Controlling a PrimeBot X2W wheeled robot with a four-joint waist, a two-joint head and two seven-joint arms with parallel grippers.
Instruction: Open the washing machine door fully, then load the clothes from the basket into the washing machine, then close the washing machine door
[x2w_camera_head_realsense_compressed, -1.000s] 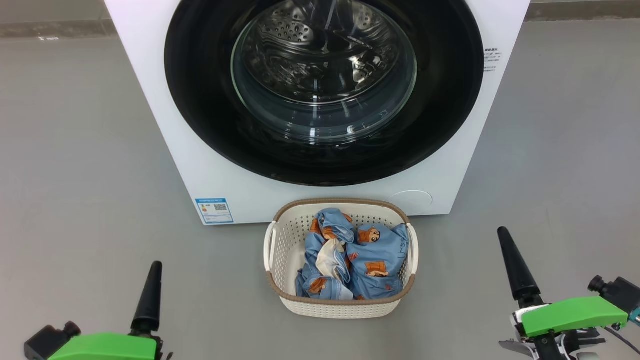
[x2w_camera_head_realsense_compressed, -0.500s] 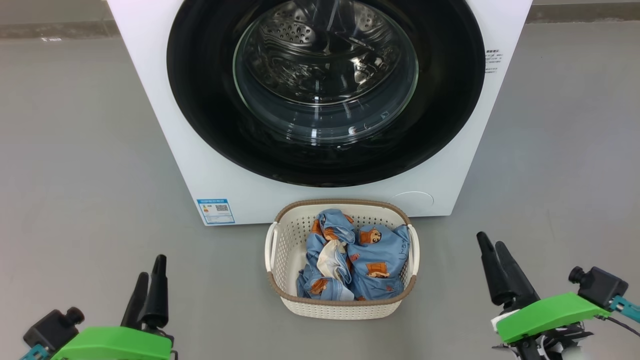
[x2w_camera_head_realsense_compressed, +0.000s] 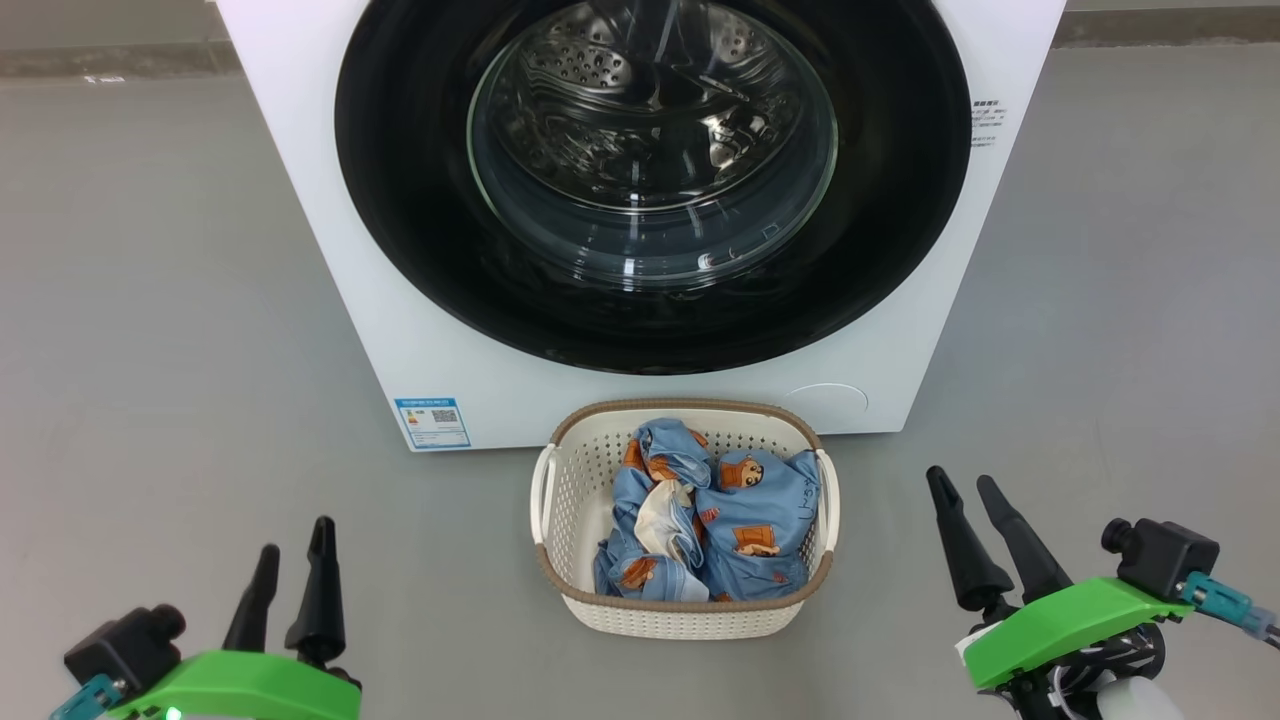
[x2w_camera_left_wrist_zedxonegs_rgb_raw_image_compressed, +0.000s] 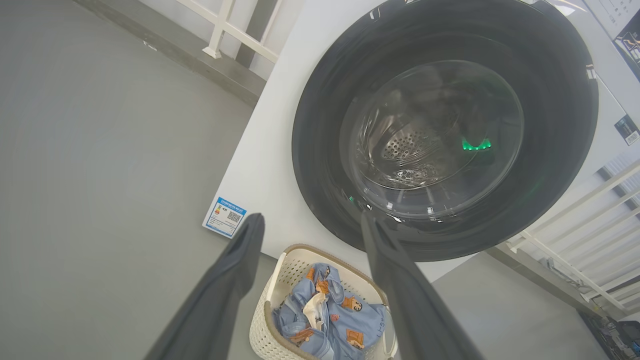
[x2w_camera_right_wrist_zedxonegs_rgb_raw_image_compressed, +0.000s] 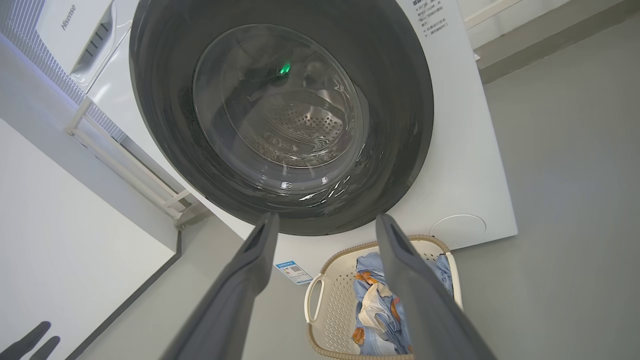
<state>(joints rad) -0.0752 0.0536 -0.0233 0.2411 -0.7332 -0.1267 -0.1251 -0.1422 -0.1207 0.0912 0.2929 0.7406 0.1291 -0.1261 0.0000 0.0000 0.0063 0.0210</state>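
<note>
- In the head view the washing machine (x2w_camera_head_realsense_compressed: 400, 330) stands at 12 o'clock, its white front facing us.
- The washing machine door (x2w_camera_head_realsense_compressed: 420, 200) lies shut, flush against that front. Through its clear glass window (x2w_camera_head_realsense_compressed: 650, 200) we see the perforated steel drum.
- The basket (x2w_camera_head_realsense_compressed: 570, 500) sits on the grey floor (x2w_camera_head_realsense_compressed: 150, 300) at 6 o'clock of the door, just in front of the machine's lower edge.
- The clothes (x2w_camera_head_realsense_compressed: 750, 510) lie bunched inside the basket. They are blue with orange-brown bears, and a cream piece shows near the middle.
- A small blue label (x2w_camera_head_realsense_compressed: 432, 422) sits on the machine's front at 10 o'clock of the basket, and a round white flap (x2w_camera_head_realsense_compressed: 822, 400) at 1 o'clock of it.
- Our left jaws are released and hold nothing. Their dark fingers (x2w_camera_head_realsense_compressed: 320, 590) stand apart at 8 o'clock of the basket and point toward 12, clear of the basket.
- Our right jaws are released too, and empty. Their fingers (x2w_camera_head_realsense_compressed: 960, 550) stand apart at 4 o'clock of the basket and lean toward 11, clear of the basket.
- In the left wrist view the fingers (x2w_camera_left_wrist_zedxonegs_rgb_raw_image_compressed: 235, 280) frame the basket's near rim, with the door at 1 o'clock.
- In the right wrist view the fingers (x2w_camera_right_wrist_zedxonegs_rgb_raw_image_compressed: 410, 280) spread below the door, and the basket is at 5 o'clock.
</note>
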